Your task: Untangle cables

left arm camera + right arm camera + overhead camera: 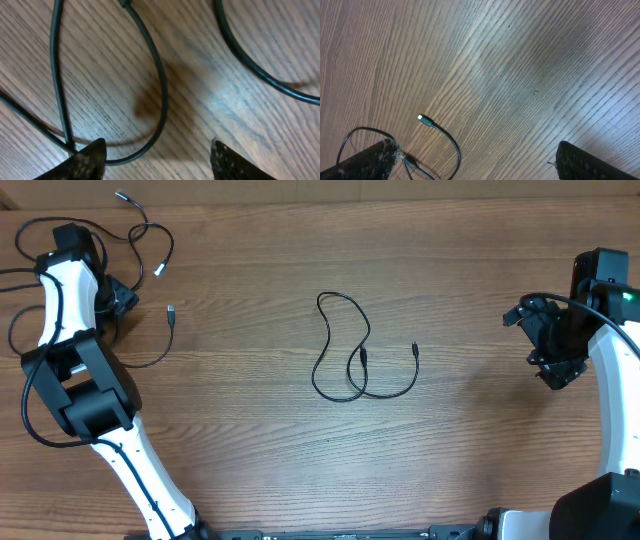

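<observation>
Now, one cable [362,356] lies alone in the middle of the counter [480,270], loosely looped, and that one looks freed. The other cords [160,270] sit far left, with strands crossing under the left tool [157,162]. Its fingers are spread around a loop, pinching nothing. The right tool [555,350] hangs wide apart over bare wood. Roughly a third done, I'd judge.

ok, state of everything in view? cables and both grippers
middle cable: lying loose by itself, looped across itself, both plug ends free.
left cables: loose, partly hidden under the left arm, crossing each other in the left wrist view.
left gripper: open, low over a cable loop.
right gripper: open, empty.
</observation>
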### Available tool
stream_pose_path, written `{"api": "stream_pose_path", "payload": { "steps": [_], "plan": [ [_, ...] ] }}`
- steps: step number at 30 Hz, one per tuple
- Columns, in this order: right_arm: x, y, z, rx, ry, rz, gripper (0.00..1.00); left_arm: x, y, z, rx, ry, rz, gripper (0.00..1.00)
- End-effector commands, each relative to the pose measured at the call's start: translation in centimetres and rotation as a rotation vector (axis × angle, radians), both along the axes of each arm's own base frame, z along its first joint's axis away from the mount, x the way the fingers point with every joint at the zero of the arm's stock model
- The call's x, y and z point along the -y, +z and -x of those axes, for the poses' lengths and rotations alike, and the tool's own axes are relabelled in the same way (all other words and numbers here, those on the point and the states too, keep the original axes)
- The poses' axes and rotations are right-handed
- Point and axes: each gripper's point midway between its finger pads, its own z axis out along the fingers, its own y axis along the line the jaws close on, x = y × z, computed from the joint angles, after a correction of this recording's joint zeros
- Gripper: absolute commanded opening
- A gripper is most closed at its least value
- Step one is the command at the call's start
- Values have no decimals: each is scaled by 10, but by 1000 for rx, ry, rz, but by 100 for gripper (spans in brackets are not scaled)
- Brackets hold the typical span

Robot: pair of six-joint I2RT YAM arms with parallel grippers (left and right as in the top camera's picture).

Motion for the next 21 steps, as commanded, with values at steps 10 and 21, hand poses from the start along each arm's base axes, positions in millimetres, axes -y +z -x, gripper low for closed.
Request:
{"api": "stream_pose_path", "payload": {
  "steps": [10,21],
  "plan": [
    [3,2,-3,9,-8,11,100,-7,-27,8,-59,-8,1,46],
    [3,2,-3,9,-8,11,100,-7,-26,8,-54,13,3,14]
  ]
}}
